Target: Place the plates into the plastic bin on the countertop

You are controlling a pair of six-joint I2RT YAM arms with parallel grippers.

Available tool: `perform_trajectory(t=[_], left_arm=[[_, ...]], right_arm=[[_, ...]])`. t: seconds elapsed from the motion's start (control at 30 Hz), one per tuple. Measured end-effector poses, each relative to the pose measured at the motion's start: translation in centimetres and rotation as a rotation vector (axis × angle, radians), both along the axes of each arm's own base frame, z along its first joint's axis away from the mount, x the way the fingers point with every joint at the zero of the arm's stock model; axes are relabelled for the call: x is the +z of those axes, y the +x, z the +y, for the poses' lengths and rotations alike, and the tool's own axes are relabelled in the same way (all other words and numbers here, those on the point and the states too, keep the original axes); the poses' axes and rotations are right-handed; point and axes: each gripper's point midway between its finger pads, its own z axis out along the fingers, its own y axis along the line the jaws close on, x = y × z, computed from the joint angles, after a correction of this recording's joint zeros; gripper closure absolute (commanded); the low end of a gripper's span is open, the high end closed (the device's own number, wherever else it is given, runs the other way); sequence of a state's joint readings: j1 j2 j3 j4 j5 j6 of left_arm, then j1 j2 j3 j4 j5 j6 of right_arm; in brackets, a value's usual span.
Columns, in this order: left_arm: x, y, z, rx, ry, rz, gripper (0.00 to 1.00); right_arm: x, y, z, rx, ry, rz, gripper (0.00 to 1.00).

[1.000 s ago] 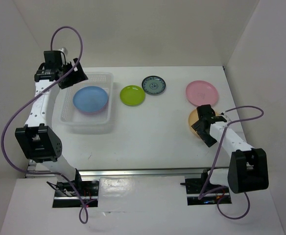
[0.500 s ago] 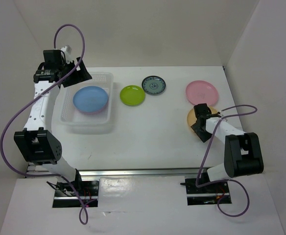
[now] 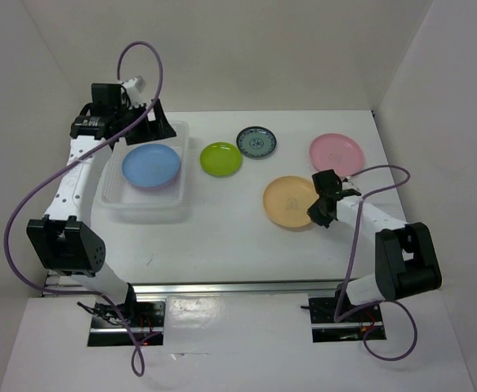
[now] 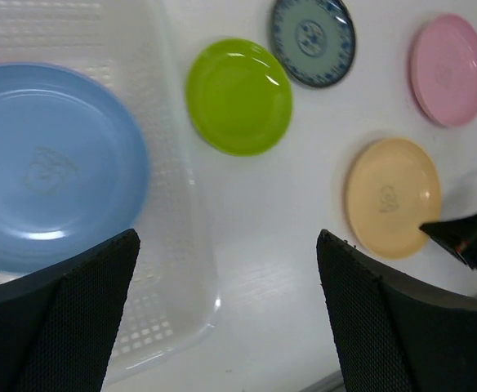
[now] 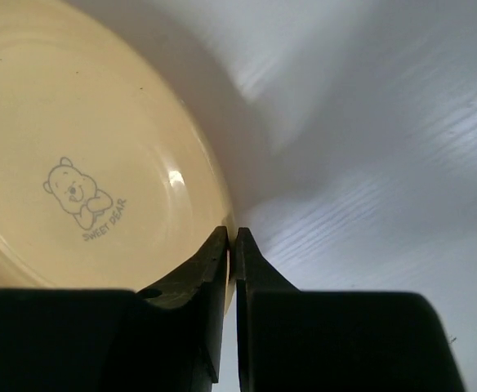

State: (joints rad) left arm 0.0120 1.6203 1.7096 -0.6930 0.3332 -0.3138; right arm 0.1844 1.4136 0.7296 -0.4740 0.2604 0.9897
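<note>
The right hand is clenched on the right rim of the orange-yellow plate, mid-way across the worktop. The plastic bin, holding a blue plate, lies well to its left, under the released left hand

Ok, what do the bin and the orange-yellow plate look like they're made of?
The bin: likely translucent whitish plastic, matte; perforated lattice walls let light through. The orange-yellow plate: probably glossy moulded plastic or melamine; smooth surface with a bright highlight and a printed bear.
</note>
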Motion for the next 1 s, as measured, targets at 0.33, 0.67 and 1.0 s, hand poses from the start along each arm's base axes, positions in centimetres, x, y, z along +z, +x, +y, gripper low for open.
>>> perform_trajectory(t=[0.33, 0.67, 1.0], left_arm=[[-0.8, -3.8, -13.1, -0.338, -0.049, 0.014, 0.09], [-8.2, -3.0, -14.0, -0.313, -0.049, 0.189, 0.25], [-8.5, -2.5, -14.0, -0.28, -0.028, 0.182, 1.0]], right_arm=[[11.1, 6.4, 9.2, 0.447, -0.024, -0.277, 1.0], [16.2, 7.1, 15.4, 0.689, 0.05, -0.434, 1.0], [17.1, 7.1, 17.1, 0.772, 0.06, -0.486, 0.59]])
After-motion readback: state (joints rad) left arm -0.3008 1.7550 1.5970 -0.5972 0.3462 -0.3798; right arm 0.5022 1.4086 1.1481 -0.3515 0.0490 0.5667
